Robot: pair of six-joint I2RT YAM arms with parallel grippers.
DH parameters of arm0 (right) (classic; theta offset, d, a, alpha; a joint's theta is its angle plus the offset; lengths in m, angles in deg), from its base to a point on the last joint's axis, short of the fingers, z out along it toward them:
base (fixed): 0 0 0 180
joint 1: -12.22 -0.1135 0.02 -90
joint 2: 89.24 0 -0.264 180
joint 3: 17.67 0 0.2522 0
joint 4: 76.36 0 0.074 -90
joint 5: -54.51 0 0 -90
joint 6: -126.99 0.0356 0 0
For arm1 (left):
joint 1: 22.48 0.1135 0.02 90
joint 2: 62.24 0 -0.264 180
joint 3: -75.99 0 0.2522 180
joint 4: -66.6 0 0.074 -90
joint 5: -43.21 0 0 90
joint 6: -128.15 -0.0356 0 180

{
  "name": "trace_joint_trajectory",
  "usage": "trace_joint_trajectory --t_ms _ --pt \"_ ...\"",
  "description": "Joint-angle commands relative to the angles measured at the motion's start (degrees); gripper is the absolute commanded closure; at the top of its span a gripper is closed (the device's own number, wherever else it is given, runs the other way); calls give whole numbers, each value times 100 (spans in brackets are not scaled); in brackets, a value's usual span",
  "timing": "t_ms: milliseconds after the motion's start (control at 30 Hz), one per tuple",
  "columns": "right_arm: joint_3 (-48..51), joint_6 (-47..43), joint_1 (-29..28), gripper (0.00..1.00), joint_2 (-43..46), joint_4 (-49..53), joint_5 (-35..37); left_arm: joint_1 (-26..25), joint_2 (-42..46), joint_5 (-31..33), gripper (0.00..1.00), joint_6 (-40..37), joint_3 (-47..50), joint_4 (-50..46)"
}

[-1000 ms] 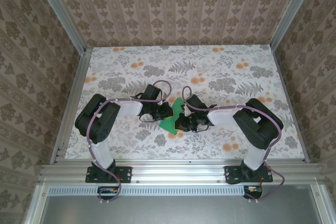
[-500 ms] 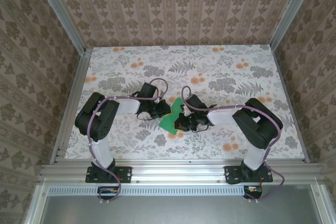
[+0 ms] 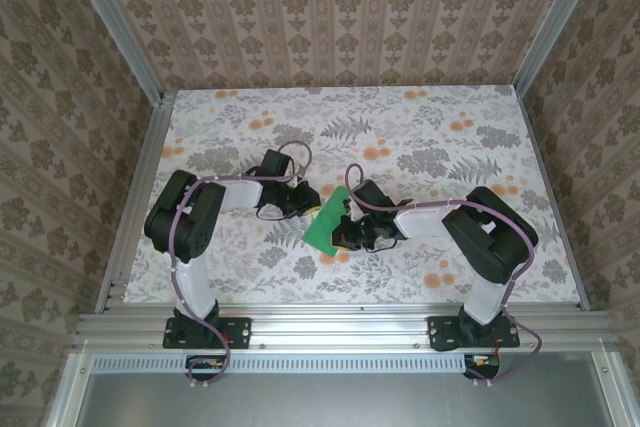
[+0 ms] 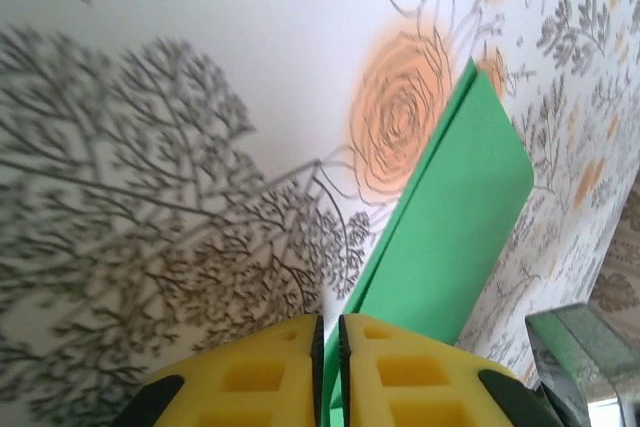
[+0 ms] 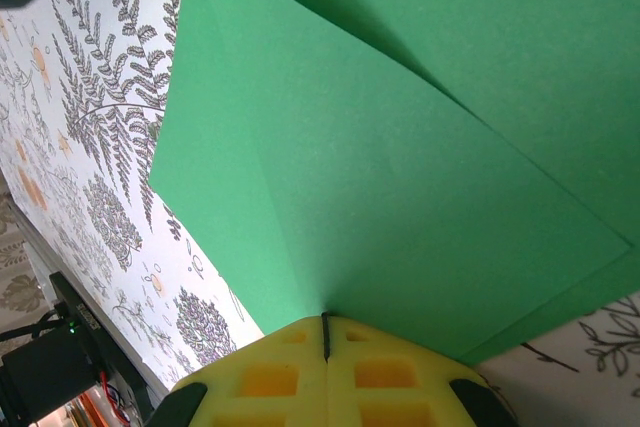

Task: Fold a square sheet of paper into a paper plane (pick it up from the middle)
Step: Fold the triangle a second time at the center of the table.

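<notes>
The green paper (image 5: 400, 177) is pinched tight by the jaws of the right gripper; those of the left gripper are slightly open at the paper's edge.

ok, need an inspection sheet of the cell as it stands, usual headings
Surface: floral-patterned tabletop, flat, no spills seen.
Job's things: thin bright green sheet of paper, partly folded with overlapping layers, mid-table between the two arms.
Clutter: nothing seen.
Hands: left hand slightly open at one edge of the paper; right hand shut on another edge.
Cables: purple cables run along both arms and loop above each wrist.
Surroundings: wallpapered walls on three sides; aluminium frame along the near edge.
</notes>
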Motion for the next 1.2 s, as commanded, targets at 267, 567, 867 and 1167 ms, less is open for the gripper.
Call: trace_joint_trajectory --t_ms 267,567,867,1167 --pt "-35 -135 -19 95 -285 811 273 -92 609 361 85 -221 -171 -743" --pt "-54 -109 -16 94 -281 684 282 -460 655 85 90 -126 85 -572" --pt "-103 -48 -12 94 -209 612 226 -532 56 122 92 -184 -89 -604" --pt "-558 17 -45 92 74 734 136 -532 -150 453 93 -406 21 -840"
